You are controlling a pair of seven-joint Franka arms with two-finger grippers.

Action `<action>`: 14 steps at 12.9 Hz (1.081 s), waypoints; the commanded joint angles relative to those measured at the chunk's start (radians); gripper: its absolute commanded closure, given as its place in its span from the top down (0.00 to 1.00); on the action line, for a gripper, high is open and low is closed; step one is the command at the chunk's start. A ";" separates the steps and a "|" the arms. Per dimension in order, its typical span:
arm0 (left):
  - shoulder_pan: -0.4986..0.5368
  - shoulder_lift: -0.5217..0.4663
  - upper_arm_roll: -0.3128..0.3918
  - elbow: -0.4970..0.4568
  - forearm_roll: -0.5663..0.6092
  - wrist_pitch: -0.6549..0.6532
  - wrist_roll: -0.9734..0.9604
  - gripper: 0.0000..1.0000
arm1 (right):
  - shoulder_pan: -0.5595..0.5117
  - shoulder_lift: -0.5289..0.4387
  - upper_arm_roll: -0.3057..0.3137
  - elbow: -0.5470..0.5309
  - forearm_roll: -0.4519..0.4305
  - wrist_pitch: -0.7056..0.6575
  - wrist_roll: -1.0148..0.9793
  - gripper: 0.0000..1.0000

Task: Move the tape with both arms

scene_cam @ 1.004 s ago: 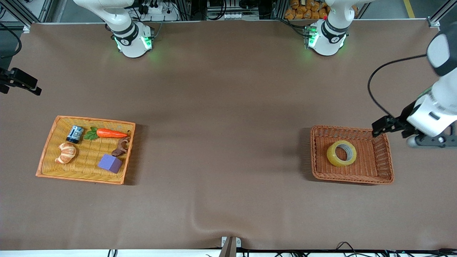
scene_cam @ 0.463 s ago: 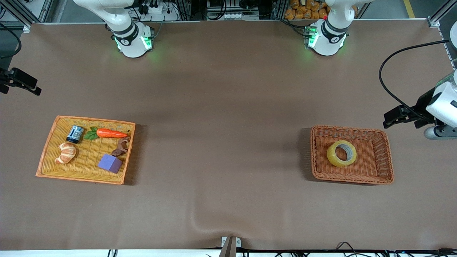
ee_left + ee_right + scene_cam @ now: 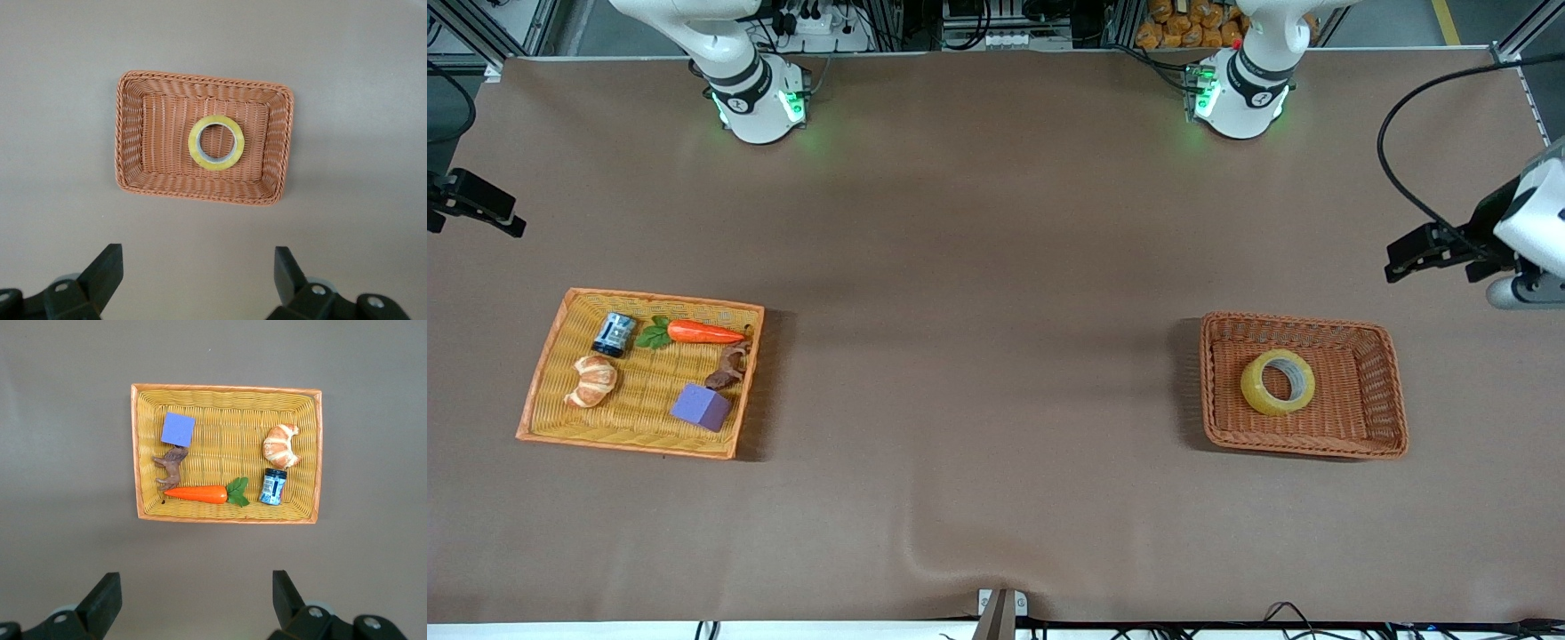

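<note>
The tape [image 3: 1278,382], a yellowish ring with a pale core, lies flat in the brown wicker basket [image 3: 1392,391] toward the left arm's end of the table. In the left wrist view the tape [image 3: 216,143] sits in that basket [image 3: 128,140], well clear of my fingers. My left gripper [image 3: 1405,253] hangs open and empty over bare table beside the basket; its own view shows the same open gripper [image 3: 198,267]. My right gripper [image 3: 476,206] hangs open and empty over the table's edge at the right arm's end, also seen in its own view [image 3: 197,590].
A yellow wicker tray [image 3: 547,373] at the right arm's end holds a croissant [image 3: 592,380], a purple cube [image 3: 701,406], a carrot [image 3: 704,332], a small jar [image 3: 614,334] and a brown figure [image 3: 727,366]. A black cable [image 3: 1396,169] loops from the left arm.
My left gripper has pulled up and away from over the brown basket's corner toward the table's end. The tape and the right gripper have stayed put.
</note>
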State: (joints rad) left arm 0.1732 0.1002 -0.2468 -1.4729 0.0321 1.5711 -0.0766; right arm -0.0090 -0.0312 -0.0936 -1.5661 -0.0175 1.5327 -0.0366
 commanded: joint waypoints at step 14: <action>-0.188 -0.080 0.176 -0.029 0.002 -0.034 0.014 1.00 | -0.016 -0.009 0.003 -0.003 0.002 -0.006 -0.026 1.00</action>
State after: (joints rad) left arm 0.0550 0.0499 -0.1477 -1.4746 0.0320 1.5442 -0.0739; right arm -0.0121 -0.0312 -0.0994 -1.5661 -0.0175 1.5326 -0.0486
